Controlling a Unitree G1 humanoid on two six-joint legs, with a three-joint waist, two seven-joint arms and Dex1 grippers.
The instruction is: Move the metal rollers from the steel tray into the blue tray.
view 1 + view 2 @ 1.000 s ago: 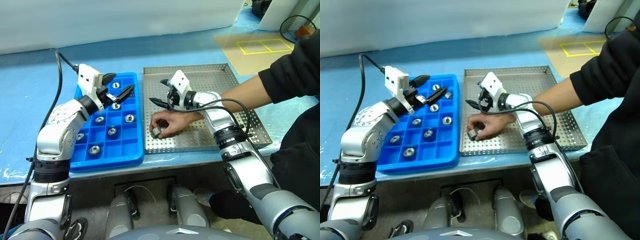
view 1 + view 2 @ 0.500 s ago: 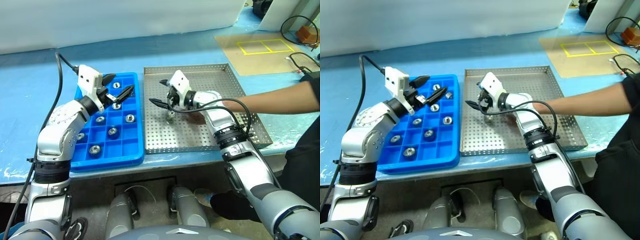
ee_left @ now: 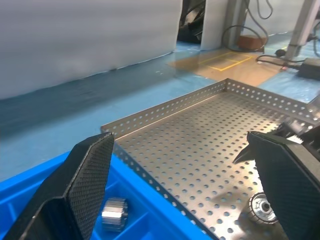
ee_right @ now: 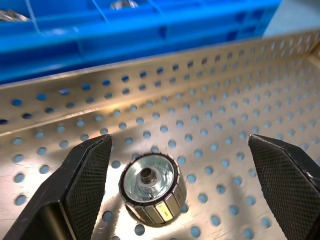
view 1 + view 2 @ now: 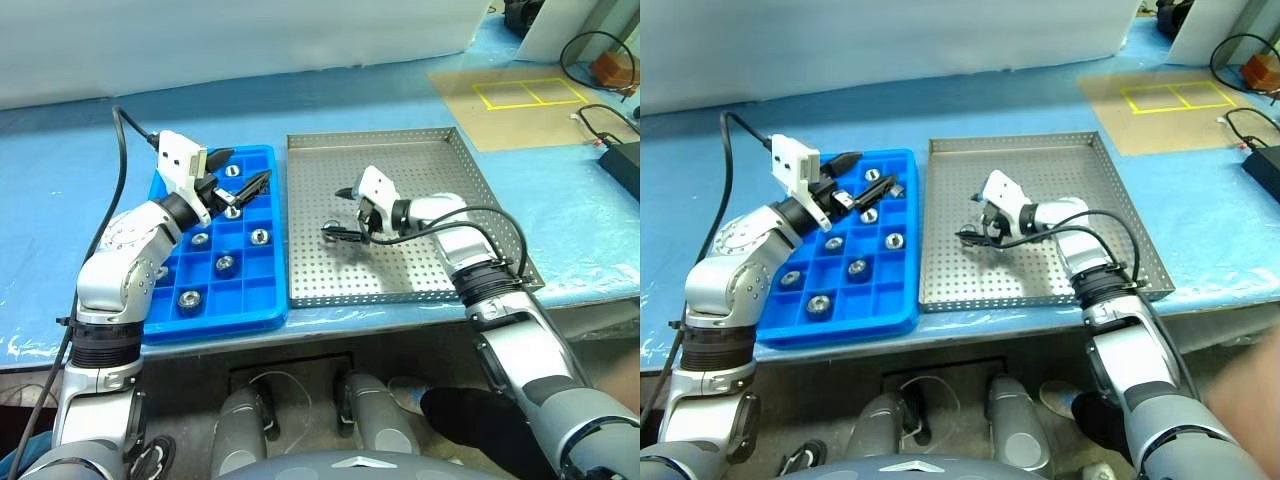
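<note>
Several metal rollers (image 5: 226,263) already sit in the blue tray (image 5: 262,310); one roller (image 4: 149,187) left in the steel tray (image 5: 400,285), right claw (image 5: 345,214) spread wide around it, left claw (image 5: 240,172) released.

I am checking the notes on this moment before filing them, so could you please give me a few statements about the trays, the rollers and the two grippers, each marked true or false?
1. One metal roller lies on the floor of the steel tray. True.
2. The right gripper is shut on that roller. False: its fingers stand open on either side of the roller, not touching it.
3. The blue tray already holds several rollers, each in its own compartment. True.
4. The left gripper is carrying a roller. False: it is open and empty, above the far end of the blue tray.
5. The blue tray sits on the robot's right of the steel tray. False: it sits on the left.
</note>
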